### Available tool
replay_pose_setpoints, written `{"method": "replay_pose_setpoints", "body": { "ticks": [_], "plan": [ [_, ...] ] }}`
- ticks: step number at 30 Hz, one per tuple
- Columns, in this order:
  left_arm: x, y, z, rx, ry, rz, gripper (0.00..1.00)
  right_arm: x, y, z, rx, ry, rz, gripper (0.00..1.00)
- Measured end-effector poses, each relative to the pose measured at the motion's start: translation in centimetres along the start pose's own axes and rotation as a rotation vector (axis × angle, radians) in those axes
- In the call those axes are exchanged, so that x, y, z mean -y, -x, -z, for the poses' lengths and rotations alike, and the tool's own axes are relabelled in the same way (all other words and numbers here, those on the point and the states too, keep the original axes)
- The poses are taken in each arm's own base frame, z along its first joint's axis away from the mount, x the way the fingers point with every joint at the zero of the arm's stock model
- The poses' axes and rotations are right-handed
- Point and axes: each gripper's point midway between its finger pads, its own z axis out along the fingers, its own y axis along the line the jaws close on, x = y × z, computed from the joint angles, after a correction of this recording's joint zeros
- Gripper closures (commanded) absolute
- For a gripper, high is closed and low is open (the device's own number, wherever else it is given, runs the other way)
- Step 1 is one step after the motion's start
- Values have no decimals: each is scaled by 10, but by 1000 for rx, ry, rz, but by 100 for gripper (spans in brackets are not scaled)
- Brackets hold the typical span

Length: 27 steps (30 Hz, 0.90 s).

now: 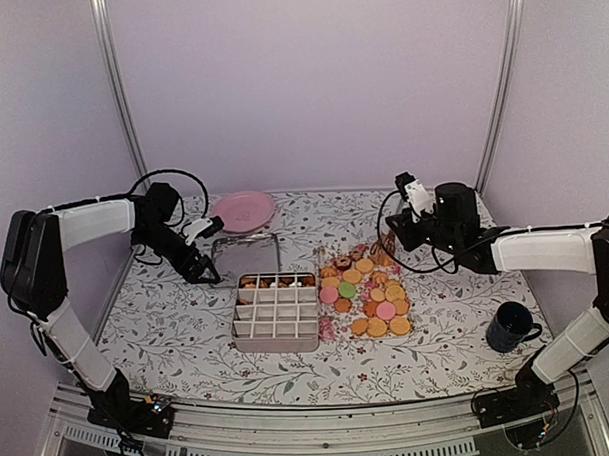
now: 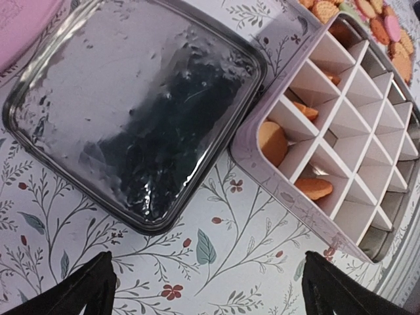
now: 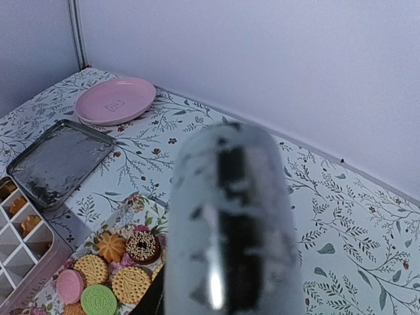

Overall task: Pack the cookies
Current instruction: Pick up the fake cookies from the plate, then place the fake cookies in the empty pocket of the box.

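Cookies (image 1: 367, 291) lying just near-side of right gripper (image 1: 411, 196); right arm hovering nearer, jaw state unreadable. Left gripper (image 2: 210, 283) gaping wide, hanging beside metal lid (image 2: 131, 111), farther off.

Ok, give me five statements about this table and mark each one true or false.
1. The left pincer is open. True.
2. The divided box is full of cookies. False: most compartments are empty.
3. The pink plate holds nothing. True.
4. The dark mug stands beside the plate. False: it stands at the near right, far from it.
5. The metal lid covers the box. False: it lies flat beside it.
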Motion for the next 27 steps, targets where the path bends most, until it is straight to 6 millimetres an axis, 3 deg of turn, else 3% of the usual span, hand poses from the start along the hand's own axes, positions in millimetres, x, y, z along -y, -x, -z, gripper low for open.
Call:
{"method": "replay_pose_setpoints", "body": {
  "ticks": [6, 11, 14, 17, 21, 24, 27],
  "plan": [
    [-1, 0, -1, 7, 3, -9, 1, -35, 60, 11, 112, 68, 36, 76],
    [-4, -3, -2, 11, -4, -4, 1, -85, 101, 22, 199, 173, 57, 76],
    [-6, -8, -4, 9, -7, 5, 1, -127, 122, 23, 237, 259, 58, 76],
    [-7, -12, -5, 6, -7, 13, 1, -172, 127, 17, 242, 354, 58, 76],
    [-7, -14, -6, 4, -10, 16, 1, -223, 116, 7, 210, 468, 64, 76],
    [-7, -17, -7, 2, -16, 21, 1, -254, 103, 2, 179, 537, 68, 76],
    [-7, -16, -7, 9, -22, 24, 1, -270, 91, 1, 153, 574, 70, 76]
  ]
}}
